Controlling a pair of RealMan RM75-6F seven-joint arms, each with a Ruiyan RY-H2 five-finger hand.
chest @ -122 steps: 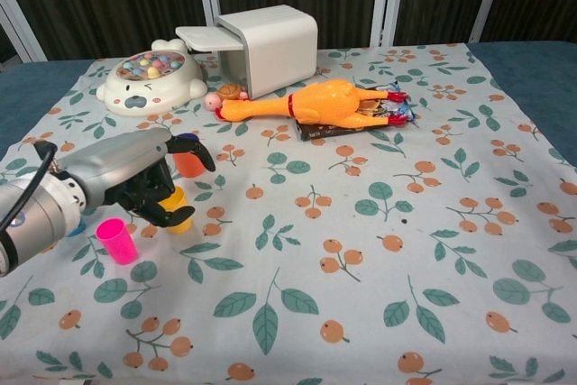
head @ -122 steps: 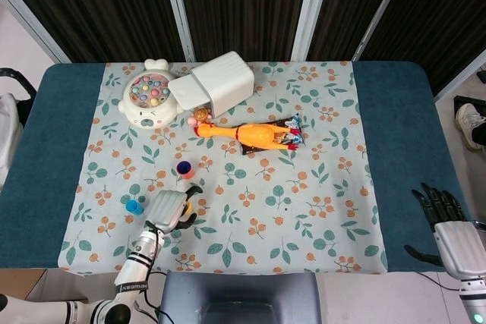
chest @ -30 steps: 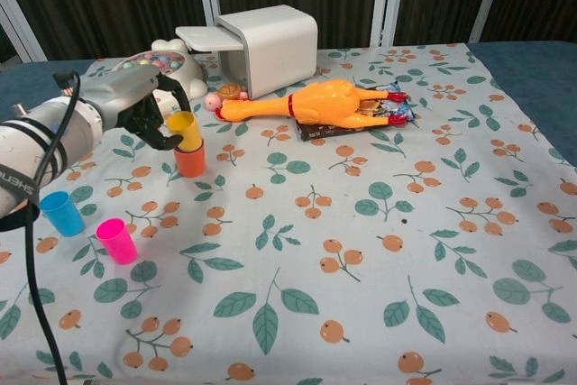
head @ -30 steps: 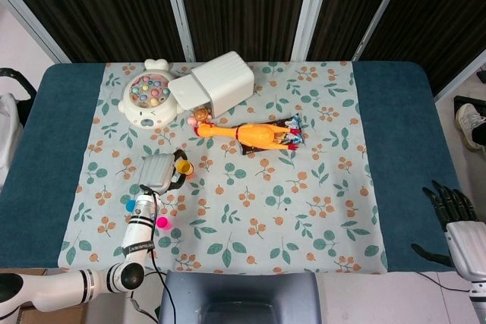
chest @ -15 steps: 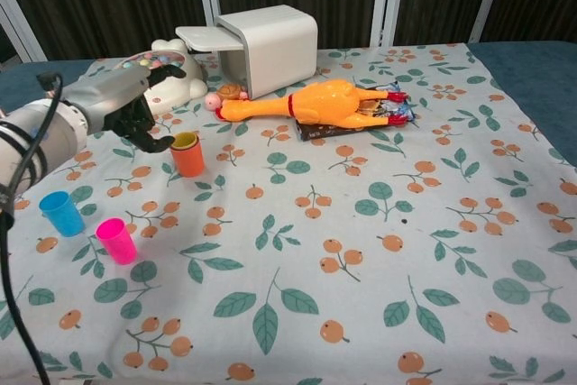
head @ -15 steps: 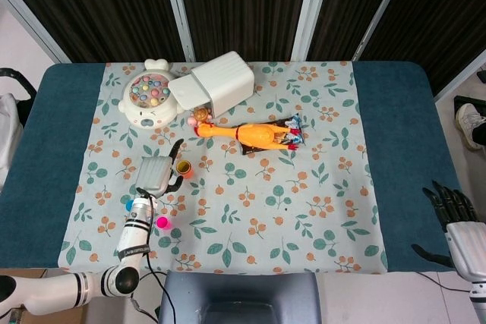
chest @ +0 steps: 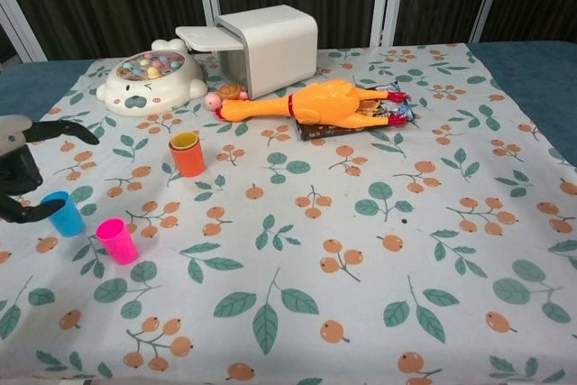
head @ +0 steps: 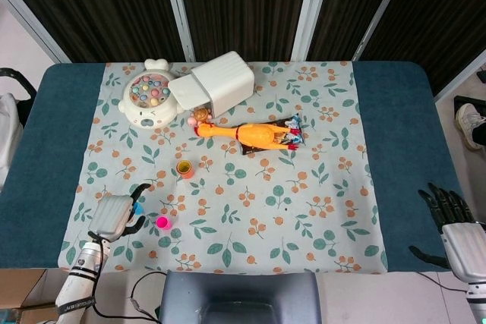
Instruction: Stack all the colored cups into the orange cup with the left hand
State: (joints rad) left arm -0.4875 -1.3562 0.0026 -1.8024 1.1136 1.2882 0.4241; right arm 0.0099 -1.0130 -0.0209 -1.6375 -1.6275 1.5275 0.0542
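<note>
- Now that the yellow cup (chest: pixel 186 141) sits nested in the orange cup (chest: pixel 189 160), one stacking step is judged complete.
- The left hand (chest: pixel 20 173) has withdrawn from the orange cup, which it hovered beside half a second ago, to the blue cup (chest: pixel 64 213). Its fingers (chest: pixel 68 129) are spread and grasping nothing; one fingertip is near the blue rim.
- The pink cup (chest: pixel 117 241) stands just beside the blue cup, both nearer the robot than the orange cup and not yet stacked.
- Judgement: blue is the next pick.
- The right hand (head: pixel 449 227) hangs off the tabletop edge, well apart from the orange cup, fingers released and apart, barely moved.
</note>
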